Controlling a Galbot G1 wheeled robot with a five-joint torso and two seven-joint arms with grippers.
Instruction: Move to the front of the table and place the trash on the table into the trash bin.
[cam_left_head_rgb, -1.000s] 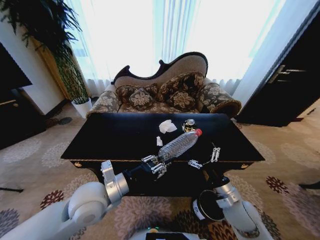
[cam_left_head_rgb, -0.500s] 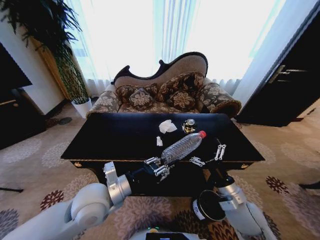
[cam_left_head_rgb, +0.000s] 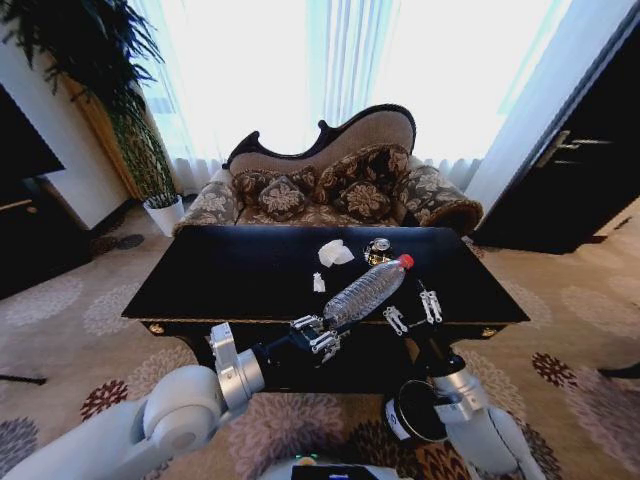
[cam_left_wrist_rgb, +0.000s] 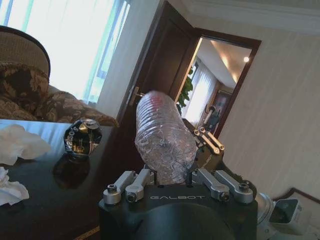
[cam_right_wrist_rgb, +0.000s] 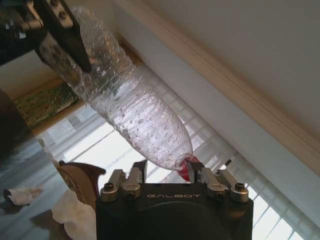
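Above the front edge of the glossy black desk (cam_left_head_rgb: 250, 275), the left claw (cam_left_head_rgb: 318, 336) is gripping the base end of the clear ribbed bottle (cam_left_head_rgb: 365, 292), holding it off the surface and tilted, with its red cap (cam_left_head_rgb: 406, 262) pointing up and away toward the sofa (cam_left_head_rgb: 330, 190). From the left wrist view the fingers (cam_left_wrist_rgb: 131, 184) are pressing on either side of the bottle (cam_left_wrist_rgb: 164, 138), whose body is rising straight out from that claw (cam_left_wrist_rgb: 170, 184).

Just to the right of the bottle, the right claw (cam_left_head_rgb: 413, 310) is hovering over the desk's front right part with its fingers spread apart and holding nothing. In the right wrist view the cap end of the bottle (cam_right_wrist_rgb: 135, 110) is hanging just above that claw (cam_right_wrist_rgb: 172, 181), with the cap showing in the gap between the fingers (cam_right_wrist_rgb: 121, 183); whether they are touching it cannot be told.

On the desk behind the bottle, the lumpy white tissue (cam_left_head_rgb: 334, 253) is lying near the middle, the small dark shiny round object (cam_left_head_rgb: 377, 251) is sitting just to its right, and the tiny white scrap (cam_left_head_rgb: 318, 283) is lying a little nearer the front. The three are apart from one another.

On the patterned carpet (cam_left_head_rgb: 60, 320) below the desk's front right side, the black trash bin (cam_left_head_rgb: 412, 412) is standing close beside the right arm.
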